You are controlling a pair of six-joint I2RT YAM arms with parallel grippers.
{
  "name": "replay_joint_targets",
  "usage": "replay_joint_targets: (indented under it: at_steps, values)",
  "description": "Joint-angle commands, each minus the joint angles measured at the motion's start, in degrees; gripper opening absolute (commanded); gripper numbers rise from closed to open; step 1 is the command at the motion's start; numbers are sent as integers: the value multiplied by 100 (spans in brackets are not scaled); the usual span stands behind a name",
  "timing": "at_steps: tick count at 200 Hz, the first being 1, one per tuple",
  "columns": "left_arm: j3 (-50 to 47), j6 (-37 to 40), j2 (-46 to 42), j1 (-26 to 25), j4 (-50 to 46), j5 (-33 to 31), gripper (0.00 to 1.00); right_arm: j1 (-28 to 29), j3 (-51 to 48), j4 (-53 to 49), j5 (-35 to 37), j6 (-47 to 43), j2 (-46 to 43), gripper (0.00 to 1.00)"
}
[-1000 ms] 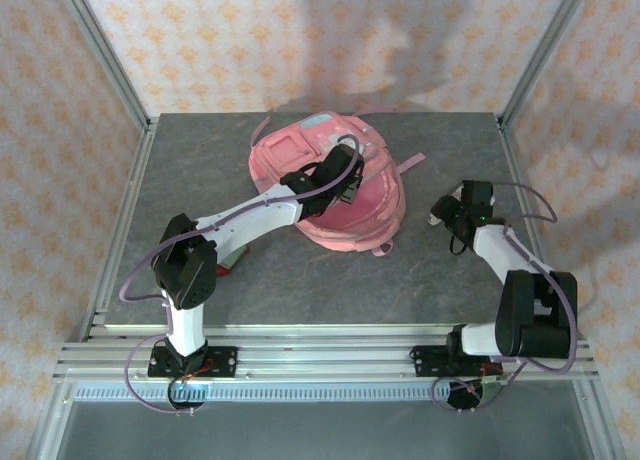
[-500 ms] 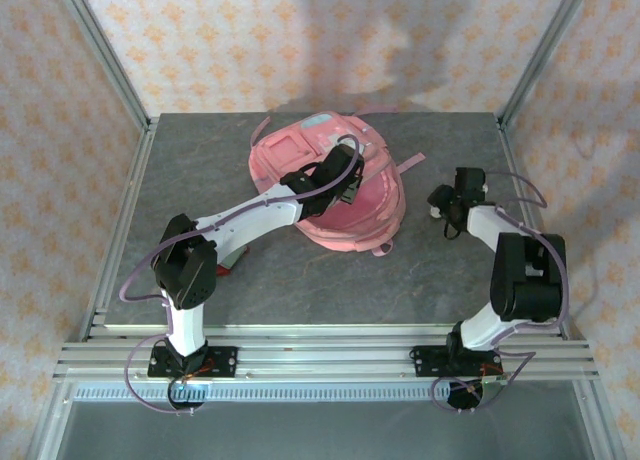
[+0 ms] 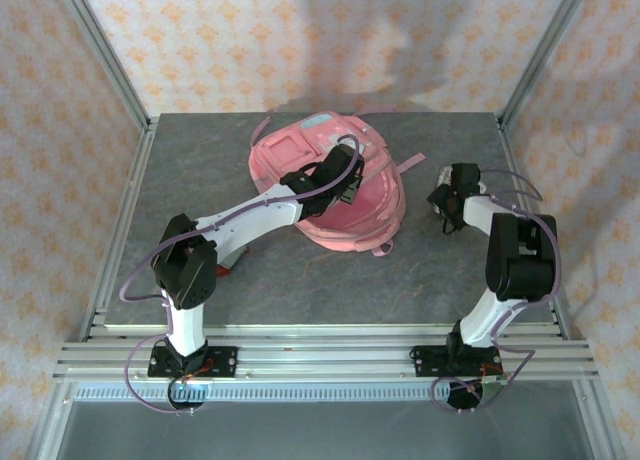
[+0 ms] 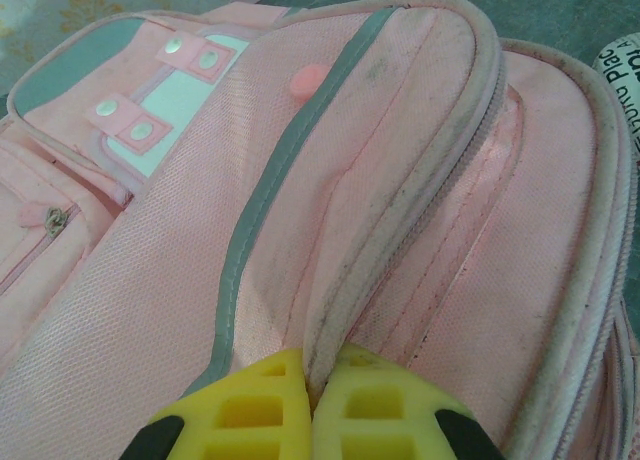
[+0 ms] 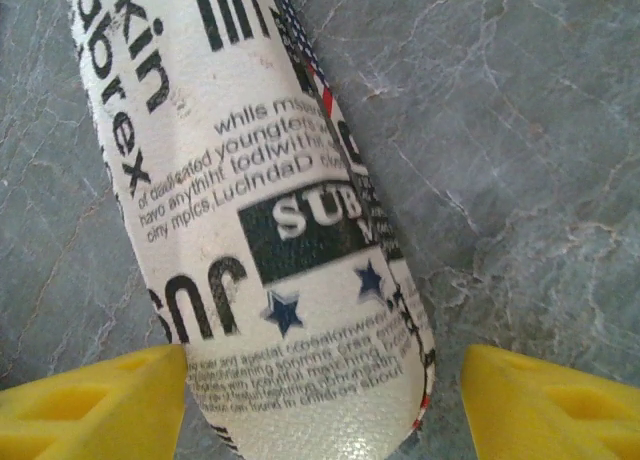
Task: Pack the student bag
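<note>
The student bag [image 3: 378,208], a pink backpack with teal and white patches, lies at the table's back centre. My left gripper [image 3: 347,188] sits on top of it. In the left wrist view this gripper [image 4: 318,368] is shut, pinching a raised fold of the bag's grey zip trim [image 4: 400,220]. My right gripper [image 3: 441,201] is low over the table to the right of the bag. In the right wrist view it [image 5: 325,385] stands open astride the end of a white pouch [image 5: 270,210] printed with black lettering. The left finger touches the pouch; the right finger stands clear.
A pink strap [image 3: 411,164] trails from the bag toward the right arm. A small red object [image 3: 226,269] lies under the left arm. Metal frame posts [image 3: 530,65] rise at the table's back corners. Grey tabletop [image 3: 430,270] lies open in front of the bag.
The right arm has stretched out and its gripper has shifted back and slightly left over the pouch. The left gripper has kept its hold on the bag.
</note>
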Motion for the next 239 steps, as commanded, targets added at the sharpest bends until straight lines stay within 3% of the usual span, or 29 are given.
replay_joint_targets:
  at_steps: [1, 59, 148, 165, 185, 239]
  values:
    - [199, -12, -85, 40, -21, -118, 0, -3, 276, -400, 413, -160, 248, 73]
    - [181, -39, -43, 41, -5, -50, 0, 31, 836, -745, 432, -733, 592, 76]
    - [180, -21, -24, 42, -9, -55, 0, 67, 1115, -942, 382, -586, 377, 78]
    - [159, -29, -45, 43, -14, -64, 0, 74, 1113, -983, 417, -526, 239, 81]
    - [121, -19, -81, 46, 10, -79, 0, 73, 1090, -1030, 489, -552, 36, 92]
    - [153, -30, -41, 53, 36, -35, 0, 73, 1527, -1309, 342, -754, 571, 92]
